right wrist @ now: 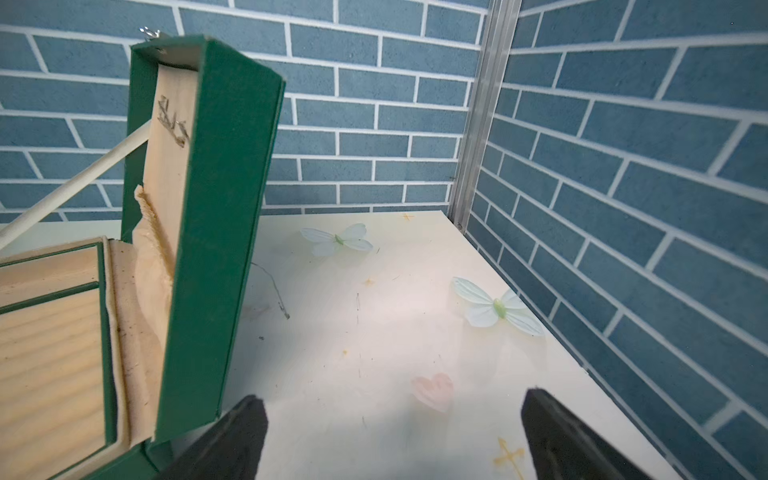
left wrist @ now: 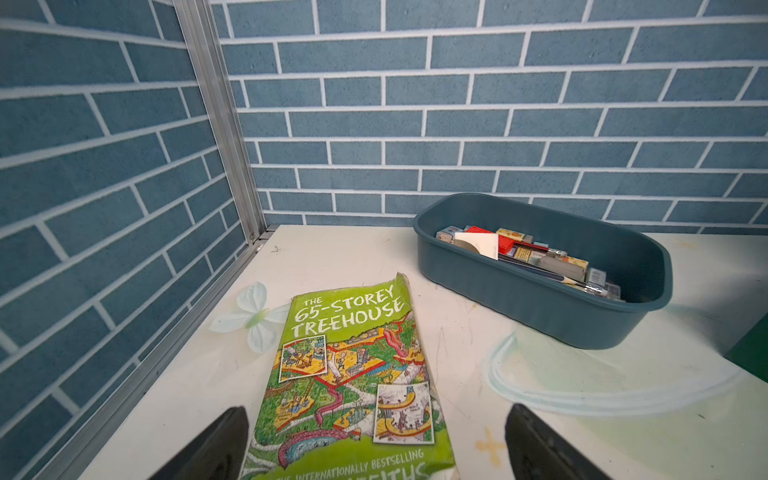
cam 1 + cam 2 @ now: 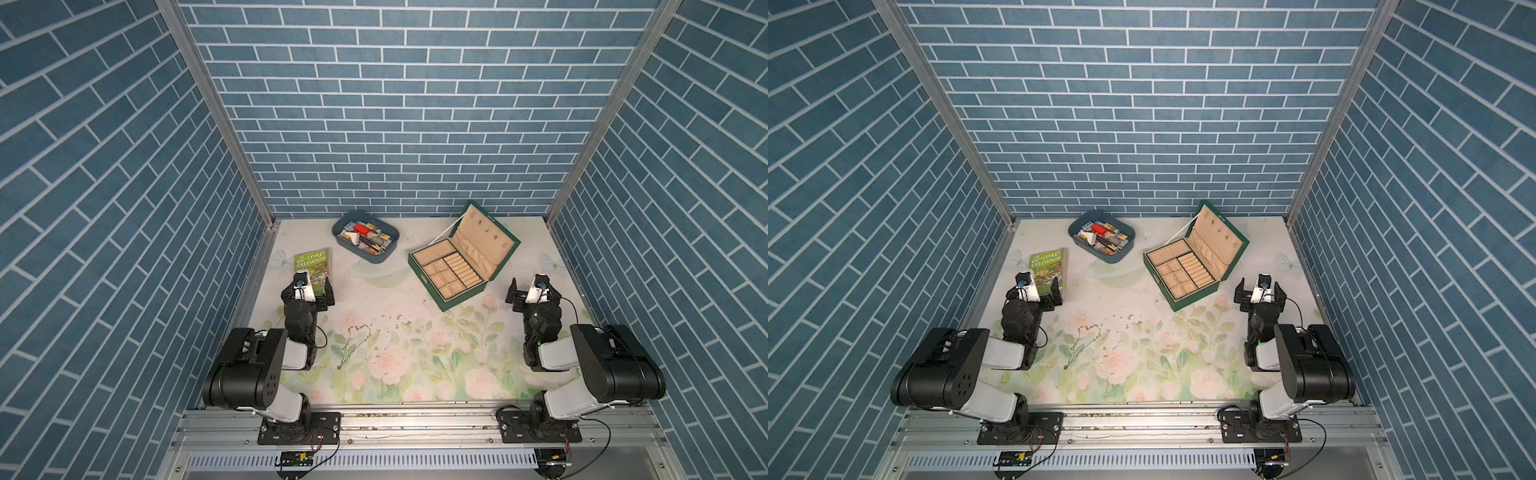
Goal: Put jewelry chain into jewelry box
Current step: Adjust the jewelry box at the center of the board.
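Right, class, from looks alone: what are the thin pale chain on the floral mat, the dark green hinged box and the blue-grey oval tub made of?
Thin pale gold-silver chain: probably metal; fine pale links. Dark green hinged jewelry box: matte, woven-looking covering, perhaps cloth or leatherette; beige velvety lining. Blue-grey oval tub: moulded plastic, smooth with soft sheen.

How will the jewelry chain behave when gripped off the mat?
Probably floppy: the jewelry chain lies in loose bends on the floral mat, so it should drape and dangle. Likely light, and being very thin and flat, hard to pinch. Its trailing end could snag the jewelry box rim.
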Robot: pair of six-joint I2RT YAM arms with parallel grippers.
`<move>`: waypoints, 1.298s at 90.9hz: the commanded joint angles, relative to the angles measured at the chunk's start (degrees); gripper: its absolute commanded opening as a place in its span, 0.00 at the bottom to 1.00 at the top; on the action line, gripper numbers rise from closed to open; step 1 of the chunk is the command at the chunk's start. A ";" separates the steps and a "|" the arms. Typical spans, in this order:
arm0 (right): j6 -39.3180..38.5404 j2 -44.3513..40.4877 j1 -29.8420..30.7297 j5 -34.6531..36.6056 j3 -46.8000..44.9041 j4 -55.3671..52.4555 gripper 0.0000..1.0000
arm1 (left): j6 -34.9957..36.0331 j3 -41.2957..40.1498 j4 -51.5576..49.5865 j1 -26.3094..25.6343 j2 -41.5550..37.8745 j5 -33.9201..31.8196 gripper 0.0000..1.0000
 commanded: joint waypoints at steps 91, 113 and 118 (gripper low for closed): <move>8.08 -18.01 7.79 13.74 11.35 -31.36 1.00 | -12.55 22.41 -45.36 -2.18 -16.03 -10.44 1.00; 36.12 -27.07 6.30 5.31 12.92 -50.55 1.00 | -31.70 35.95 -61.53 -2.06 -11.30 -0.69 1.00; 37.62 -27.83 6.31 3.41 12.96 -52.16 0.99 | -32.54 37.32 -61.04 -2.17 -9.25 4.54 1.00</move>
